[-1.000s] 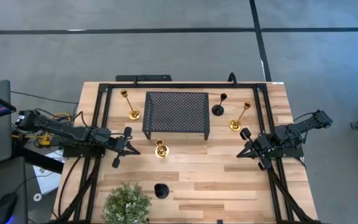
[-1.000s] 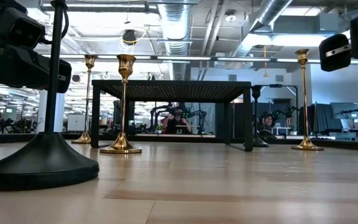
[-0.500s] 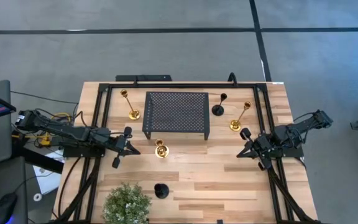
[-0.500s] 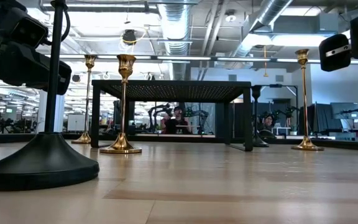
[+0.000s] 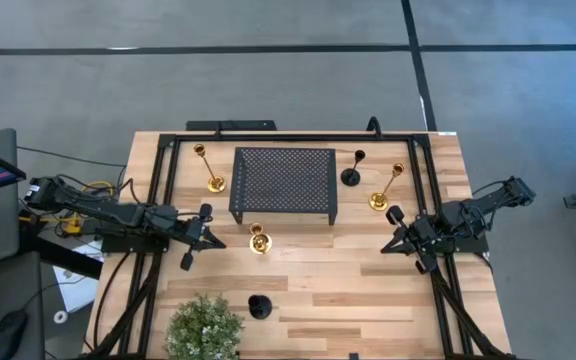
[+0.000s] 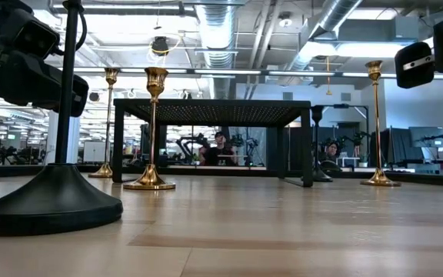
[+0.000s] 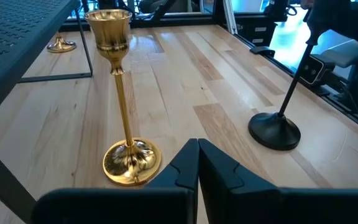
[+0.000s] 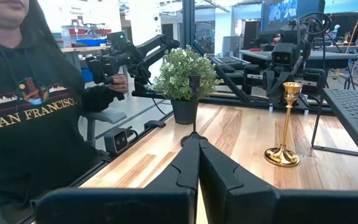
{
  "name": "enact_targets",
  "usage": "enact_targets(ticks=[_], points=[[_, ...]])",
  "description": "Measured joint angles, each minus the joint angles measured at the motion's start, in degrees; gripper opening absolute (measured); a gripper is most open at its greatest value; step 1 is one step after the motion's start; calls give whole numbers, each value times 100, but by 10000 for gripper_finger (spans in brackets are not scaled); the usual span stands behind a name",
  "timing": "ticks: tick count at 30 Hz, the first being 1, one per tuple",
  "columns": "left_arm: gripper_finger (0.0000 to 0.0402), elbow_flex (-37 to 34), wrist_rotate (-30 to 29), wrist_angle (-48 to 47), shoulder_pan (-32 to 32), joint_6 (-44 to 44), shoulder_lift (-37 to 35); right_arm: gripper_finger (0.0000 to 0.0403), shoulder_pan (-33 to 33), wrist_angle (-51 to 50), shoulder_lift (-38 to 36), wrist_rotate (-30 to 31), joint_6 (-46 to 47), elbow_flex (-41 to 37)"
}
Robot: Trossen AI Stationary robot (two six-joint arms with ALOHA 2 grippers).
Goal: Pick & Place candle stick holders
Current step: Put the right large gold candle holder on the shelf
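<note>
Five candle stick holders stand upright on their round bases on the wooden table. A tall gold one is at the far left and a tall gold one at the right. A short gold one stands in front of the stand, and it also shows in the left wrist view. A black one is at the far right and a black one near the front edge. My left gripper is shut and empty just left of the short gold holder. My right gripper is shut and empty, on the near side of the right gold holder.
A black perforated metal stand stands at the far middle. A green potted plant is at the near left corner. A black frame runs along the table's sides. A person in a dark sweatshirt stands beside the table.
</note>
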Motion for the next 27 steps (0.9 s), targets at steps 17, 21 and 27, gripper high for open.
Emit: enact_targets(ticks=[17,21,27], points=[[8,-1,1,75,0,-276,2,0,1,325,-1,15,-1,0],[8,-1,-1,78,-1,-251,2,0,0,483,-2,15,-3,0],[8,-1,1,223,-2,-240,0,0,1,450,-1,15,-3,0]])
